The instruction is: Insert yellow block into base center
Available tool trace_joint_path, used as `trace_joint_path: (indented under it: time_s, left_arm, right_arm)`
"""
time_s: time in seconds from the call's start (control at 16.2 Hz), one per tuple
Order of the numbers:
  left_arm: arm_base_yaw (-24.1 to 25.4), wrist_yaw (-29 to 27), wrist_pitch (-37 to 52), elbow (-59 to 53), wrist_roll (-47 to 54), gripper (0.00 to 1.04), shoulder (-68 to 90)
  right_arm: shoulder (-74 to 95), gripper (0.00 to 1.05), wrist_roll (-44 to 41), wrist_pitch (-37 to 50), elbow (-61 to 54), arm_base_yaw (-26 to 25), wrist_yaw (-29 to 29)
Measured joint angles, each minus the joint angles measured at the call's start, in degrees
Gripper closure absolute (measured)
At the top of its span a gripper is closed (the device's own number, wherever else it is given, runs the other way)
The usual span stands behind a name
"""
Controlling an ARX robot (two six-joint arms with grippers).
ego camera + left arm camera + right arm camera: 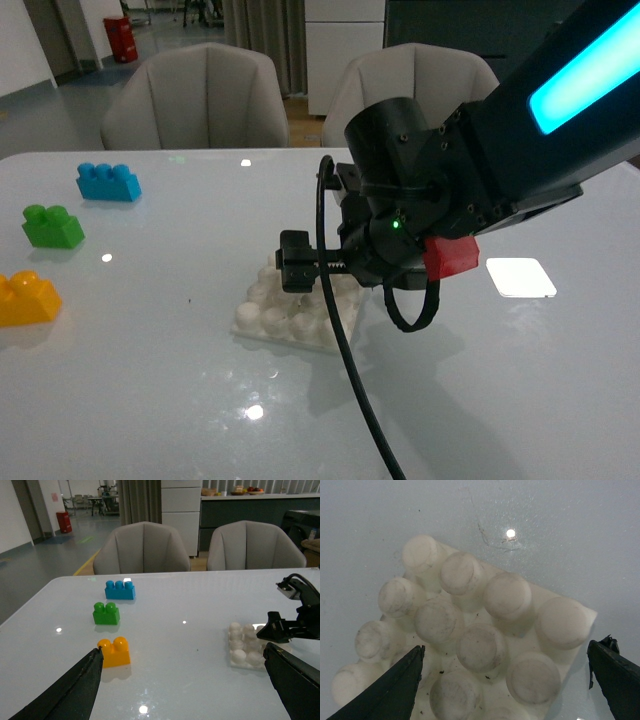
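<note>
The yellow block (25, 298) sits on the white table at the far left; in the left wrist view (115, 651) it lies just beyond one finger of my open, empty left gripper (182, 652). The base (290, 318), a white studded plate, lies mid-table, partly hidden by my right arm. My right gripper (310, 275) hovers low over it, open and empty. In the right wrist view the base (470, 640) fills the frame between the spread fingers of the right gripper (506, 649). The base also shows in the left wrist view (243, 645). The left gripper is out of the front view.
A green brick (52, 226) and a blue brick (108, 182) stand behind the yellow block at the left. A white square (520, 277) reflection of a ceiling light lies right of the base. Two grey chairs (195, 95) stand beyond the table's far edge.
</note>
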Motion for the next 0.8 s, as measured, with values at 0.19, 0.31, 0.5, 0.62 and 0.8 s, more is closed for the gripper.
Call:
trace_joint_path:
  time_s: [0.19,0.31,0.5,0.62,0.8]
  left_arm:
    - [0.0,0.0,0.0,0.0,0.0,0.07,0.0]
    - [0.0,0.0,0.0,0.0,0.0,0.07,0.0]
    - [0.0,0.0,0.0,0.0,0.0,0.07,0.0]
    - [0.0,0.0,0.0,0.0,0.0,0.07,0.0]
    - [0.0,0.0,0.0,0.0,0.0,0.07,0.0]
  right_arm:
    - [-5.1,0.06,1.1,2.1,-2.7,-1.7,-1.5]
    - [-13.4,0.06,4.2,8.4,-10.6,-4.8,-3.4]
    - [-32.6,0.06,6.2,22.3,-31.6,-10.2,-4.1]
    - [-46.1,0.06,7.9,26.4,-43.1,-14.6,-5.2]
    - [-65.3,0.06,9.7,22.4,-57.5,-20.5,-6.0]
